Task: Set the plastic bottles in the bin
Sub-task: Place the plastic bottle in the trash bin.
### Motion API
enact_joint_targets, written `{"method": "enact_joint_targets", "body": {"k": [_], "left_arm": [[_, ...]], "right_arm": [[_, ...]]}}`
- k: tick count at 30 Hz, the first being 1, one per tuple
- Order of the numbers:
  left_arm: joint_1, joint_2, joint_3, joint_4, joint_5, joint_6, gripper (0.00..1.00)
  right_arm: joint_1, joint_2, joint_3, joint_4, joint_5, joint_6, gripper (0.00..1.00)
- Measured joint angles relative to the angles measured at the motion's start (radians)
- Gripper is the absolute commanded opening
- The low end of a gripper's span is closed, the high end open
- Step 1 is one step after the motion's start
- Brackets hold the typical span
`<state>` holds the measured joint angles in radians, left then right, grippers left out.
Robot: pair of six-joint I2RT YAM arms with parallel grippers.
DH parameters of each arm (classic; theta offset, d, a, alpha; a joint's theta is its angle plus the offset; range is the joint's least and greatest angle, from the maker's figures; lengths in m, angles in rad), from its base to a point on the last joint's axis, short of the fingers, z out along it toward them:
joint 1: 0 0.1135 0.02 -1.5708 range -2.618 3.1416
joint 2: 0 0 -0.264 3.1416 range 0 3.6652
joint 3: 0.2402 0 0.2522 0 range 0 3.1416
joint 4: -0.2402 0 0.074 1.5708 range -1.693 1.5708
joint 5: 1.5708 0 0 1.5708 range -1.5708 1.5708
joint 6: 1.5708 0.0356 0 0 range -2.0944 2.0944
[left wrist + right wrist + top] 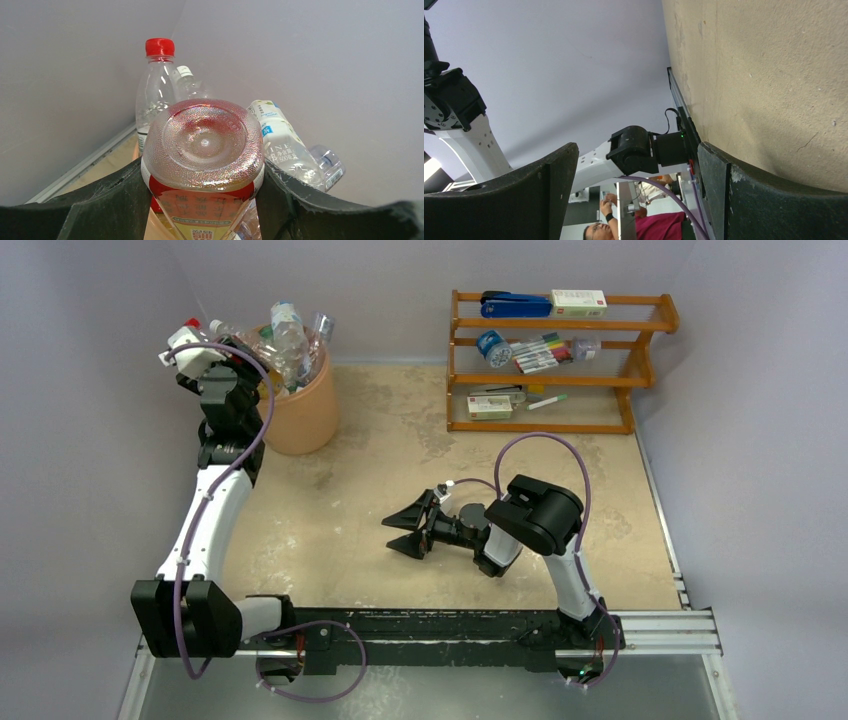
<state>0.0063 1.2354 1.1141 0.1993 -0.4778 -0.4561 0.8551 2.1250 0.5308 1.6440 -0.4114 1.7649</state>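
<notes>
My left gripper (232,352) (202,192) is shut on a boxy red-and-gold bottle (202,145), with its base facing the camera. It holds the bottle at the left rim of the peach-orange bin (300,410). The bin is heaped with several clear bottles (287,328). In the left wrist view a red-capped bottle (157,85), a white-capped one (187,82) and a blue-and-white labelled one (282,142) lie beyond the held bottle. My right gripper (410,530) (636,170) is open and empty, turned on its side low over the table's middle.
A brown wooden rack (560,365) with markers, boxes and a blue stapler stands at the back right. Grey walls close the back and the sides. The black rail (430,625) with both arm bases runs along the near edge.
</notes>
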Motion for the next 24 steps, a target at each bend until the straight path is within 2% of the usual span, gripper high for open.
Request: {"method": "enact_joint_targets", "body": {"k": [24], "left_arm": [[0.000, 0.046, 0.021, -0.038, 0.012, -0.005, 0.66]], "right_arm": [[0.000, 0.006, 0.010, 0.000, -0.003, -0.002, 0.92]]}}
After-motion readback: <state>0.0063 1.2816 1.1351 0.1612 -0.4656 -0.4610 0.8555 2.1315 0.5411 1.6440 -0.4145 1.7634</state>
